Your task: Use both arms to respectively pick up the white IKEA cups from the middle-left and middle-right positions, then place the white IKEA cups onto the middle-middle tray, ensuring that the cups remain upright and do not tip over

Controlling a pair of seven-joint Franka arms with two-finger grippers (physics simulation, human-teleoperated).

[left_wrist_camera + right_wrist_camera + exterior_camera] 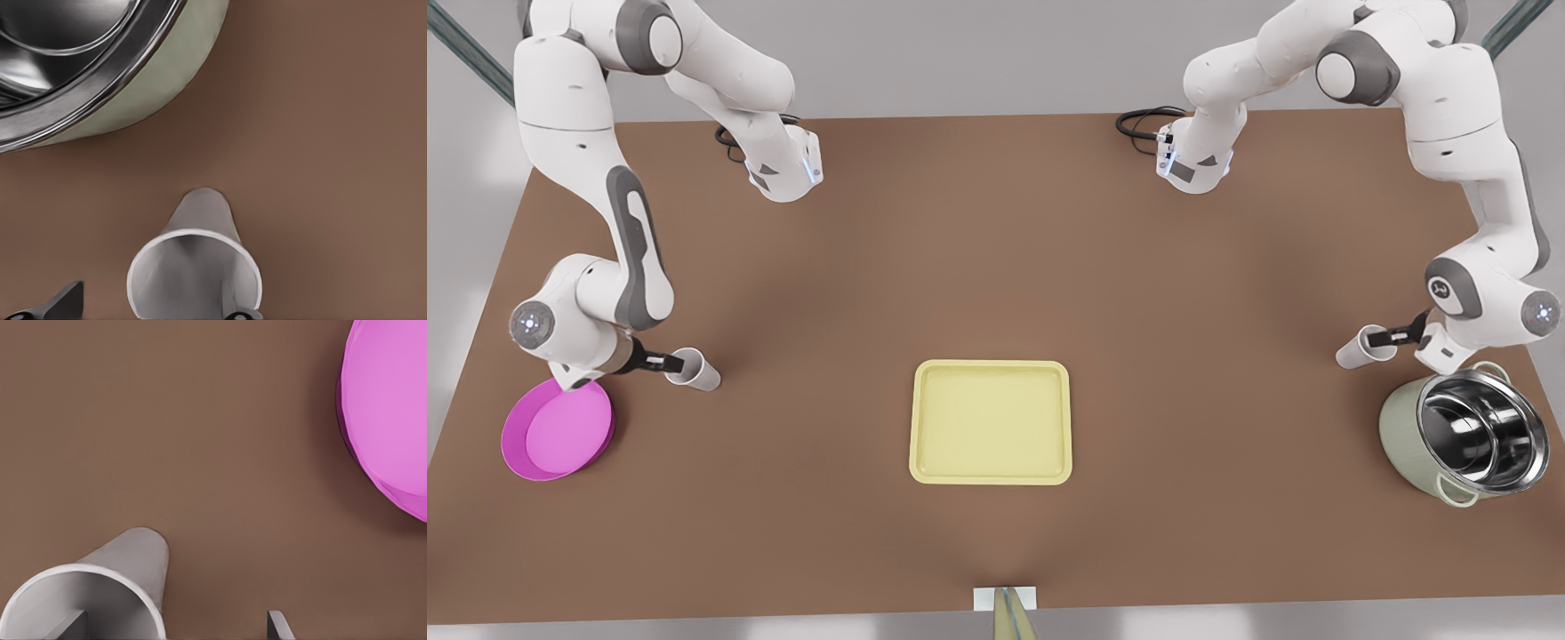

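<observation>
Front view shows the right tool (669, 363) and left tool (1385, 337), both spread wide, straddling rims of the white IKEA cups (698, 372) flanking the tray (991, 366); each should close gently, then lift straight.

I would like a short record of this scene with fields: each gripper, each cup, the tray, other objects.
left gripper: at rim of the cup near the green pot, open
right gripper: one finger inside the cup near the magenta dish, open
cup by pot: on table, upright
cup by dish: on table, upright
tray: centre of table, no cups on it
</observation>
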